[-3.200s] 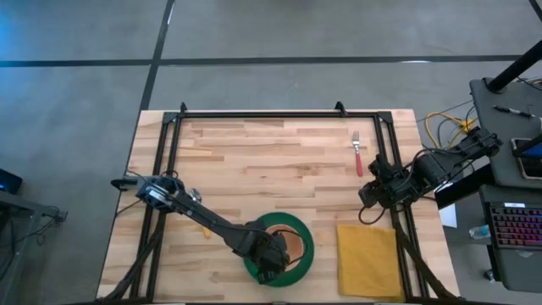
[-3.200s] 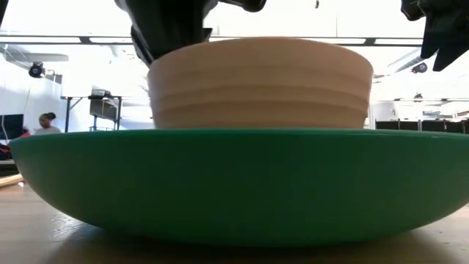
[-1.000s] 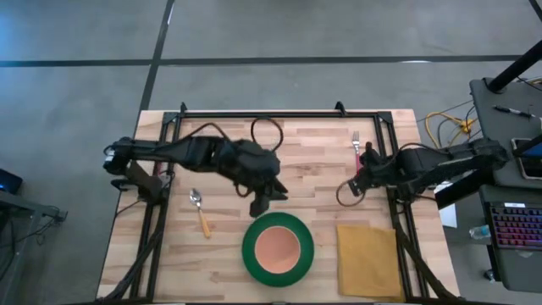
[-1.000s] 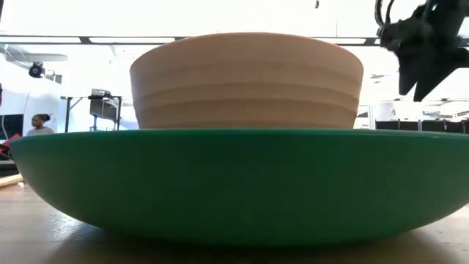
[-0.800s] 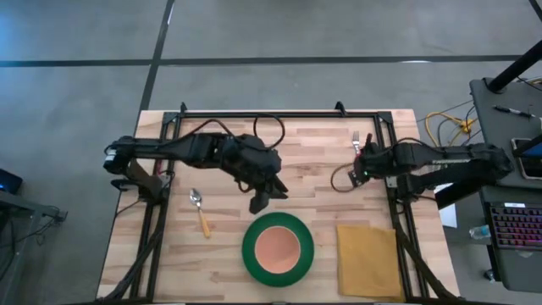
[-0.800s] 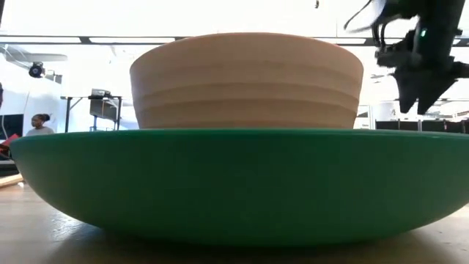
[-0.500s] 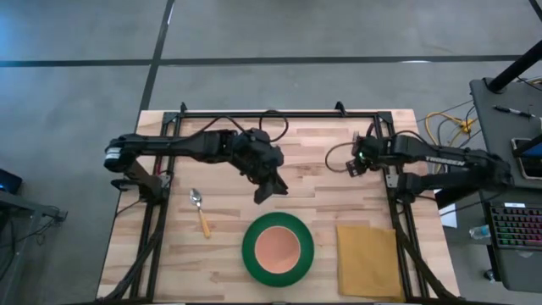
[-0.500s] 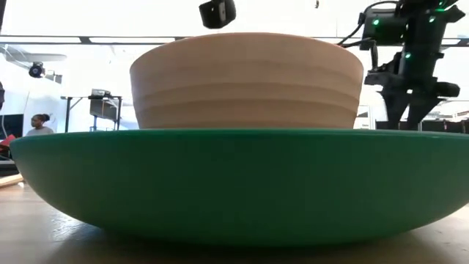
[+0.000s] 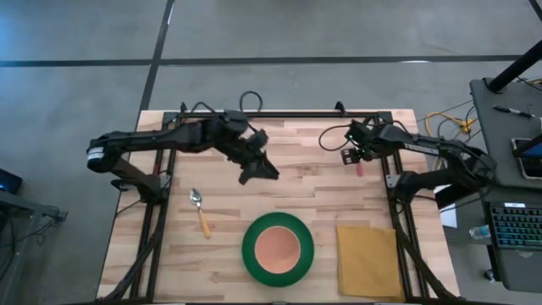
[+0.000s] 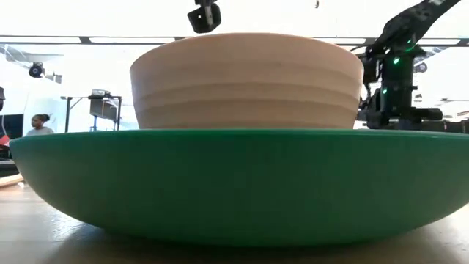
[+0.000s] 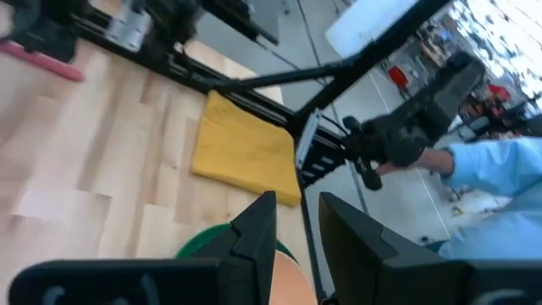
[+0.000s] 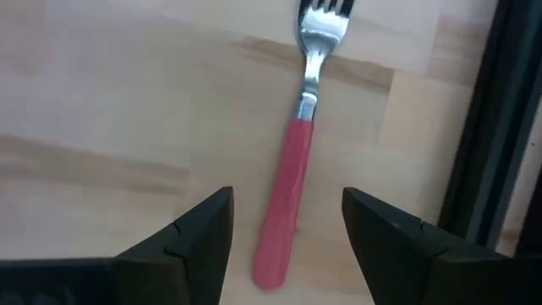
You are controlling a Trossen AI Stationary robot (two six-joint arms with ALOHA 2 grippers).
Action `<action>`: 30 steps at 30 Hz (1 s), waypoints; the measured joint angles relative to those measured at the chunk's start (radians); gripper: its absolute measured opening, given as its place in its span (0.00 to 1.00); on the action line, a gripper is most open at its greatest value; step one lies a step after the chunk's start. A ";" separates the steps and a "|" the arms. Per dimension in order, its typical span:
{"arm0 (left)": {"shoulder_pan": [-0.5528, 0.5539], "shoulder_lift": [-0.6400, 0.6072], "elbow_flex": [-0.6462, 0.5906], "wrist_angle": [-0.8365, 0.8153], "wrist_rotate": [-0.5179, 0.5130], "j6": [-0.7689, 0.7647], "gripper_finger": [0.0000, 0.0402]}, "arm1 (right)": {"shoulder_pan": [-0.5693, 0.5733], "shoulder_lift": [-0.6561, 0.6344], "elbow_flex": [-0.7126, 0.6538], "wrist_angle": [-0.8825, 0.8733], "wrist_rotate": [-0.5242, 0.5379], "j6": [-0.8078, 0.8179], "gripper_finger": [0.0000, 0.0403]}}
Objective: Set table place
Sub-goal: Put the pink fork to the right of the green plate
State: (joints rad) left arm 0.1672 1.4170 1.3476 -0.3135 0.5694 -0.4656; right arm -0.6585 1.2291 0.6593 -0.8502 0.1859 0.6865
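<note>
The peach bowl [image 9: 278, 247] sits in the green plate [image 9: 251, 254] on the table [image 9: 313, 186] near its front edge; both fill the low view, the bowl [image 10: 245, 81] above the plate [image 10: 234, 183]. The yellow napkin [image 9: 368, 258] lies flat to the plate's right. The orange-handled spoon [image 9: 201, 212] lies to its left. The red-handled fork [image 12: 292, 182] lies at the far right. My right gripper [image 9: 354, 155] hovers open over it, a finger on each side of the handle, not touching. My left gripper [image 9: 257, 169] is empty above the table's middle, its fingers a small gap apart.
The black metal frame [image 9: 279, 114] runs along the far edge and down both sides; its right rail [image 12: 491, 127] lies close beside the fork. A person's light-blue sleeve [image 11: 500, 169] shows beyond the table. Bare planks lie between the fork and the plate.
My left gripper has risen and drawn back from the plate toward the table's far edge, empty. My right gripper has gone toward the far edge and come down over the fork's handle. Plate, bowl, spoon, napkin and fork have stayed where they were.
</note>
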 joint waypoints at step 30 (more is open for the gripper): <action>0.272 -0.118 -0.181 0.232 0.003 -0.080 0.19 | -0.164 0.270 0.057 0.126 -0.007 -0.178 0.53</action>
State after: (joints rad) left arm 0.4393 1.2989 1.1664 -0.0813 0.5721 -0.5454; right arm -0.8229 1.4994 0.7158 -0.7241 0.1791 0.5084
